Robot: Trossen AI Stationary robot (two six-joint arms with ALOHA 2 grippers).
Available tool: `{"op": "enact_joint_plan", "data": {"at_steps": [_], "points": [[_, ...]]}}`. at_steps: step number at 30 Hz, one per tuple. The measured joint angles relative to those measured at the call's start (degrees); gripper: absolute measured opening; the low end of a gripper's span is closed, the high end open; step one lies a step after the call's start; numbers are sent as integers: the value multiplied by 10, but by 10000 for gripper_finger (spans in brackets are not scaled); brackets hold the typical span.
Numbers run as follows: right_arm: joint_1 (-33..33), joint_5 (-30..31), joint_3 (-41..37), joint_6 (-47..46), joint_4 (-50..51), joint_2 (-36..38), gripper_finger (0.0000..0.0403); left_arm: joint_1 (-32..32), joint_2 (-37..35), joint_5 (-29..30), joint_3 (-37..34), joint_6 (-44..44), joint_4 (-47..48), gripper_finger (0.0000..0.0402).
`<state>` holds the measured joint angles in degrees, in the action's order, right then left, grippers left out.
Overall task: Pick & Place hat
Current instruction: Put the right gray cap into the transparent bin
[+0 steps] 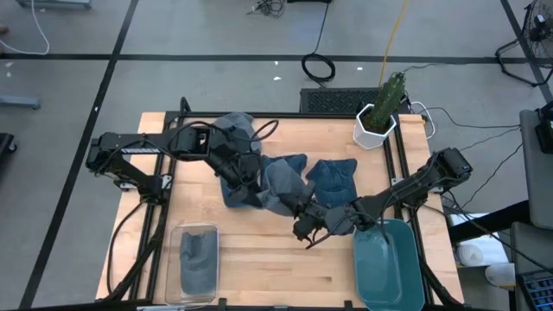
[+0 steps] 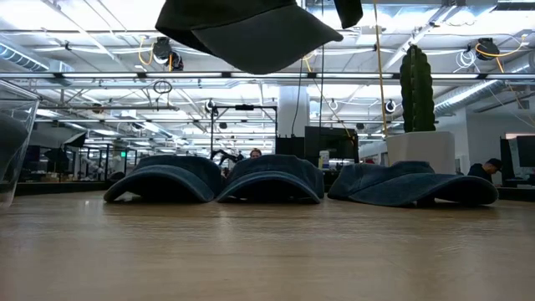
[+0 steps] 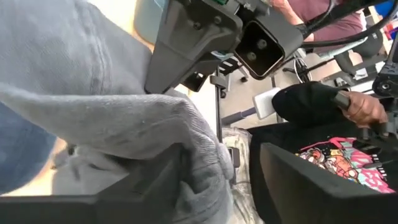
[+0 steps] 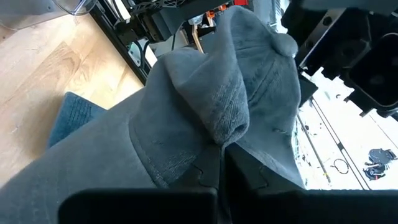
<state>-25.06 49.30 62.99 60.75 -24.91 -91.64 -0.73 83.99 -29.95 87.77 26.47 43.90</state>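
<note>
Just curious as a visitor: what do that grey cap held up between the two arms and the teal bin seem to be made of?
The grey cap looks like soft washed cotton twill: faint ribbed weave, stitched seams, limp folds. The teal bin looks like smooth moulded plastic with a slight sheen, though that is only a guess from above.

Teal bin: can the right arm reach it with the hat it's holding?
Probably yes. The right gripper, jaws shut on the grey hat, hovers over the middle of the table, a short way from the teal bin, and nothing seems to lie between them.
</note>
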Motion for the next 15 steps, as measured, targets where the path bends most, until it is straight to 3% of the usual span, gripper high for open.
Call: {"op": "enact_joint_plan", "data": {"at_steps": [4,15], "points": [[5,0,0,-2,0,0,0,2,0,14,0,7,14,253],[13,-1,0,-11,-1,0,0,-6,0,30,0,6,30,255]]}}
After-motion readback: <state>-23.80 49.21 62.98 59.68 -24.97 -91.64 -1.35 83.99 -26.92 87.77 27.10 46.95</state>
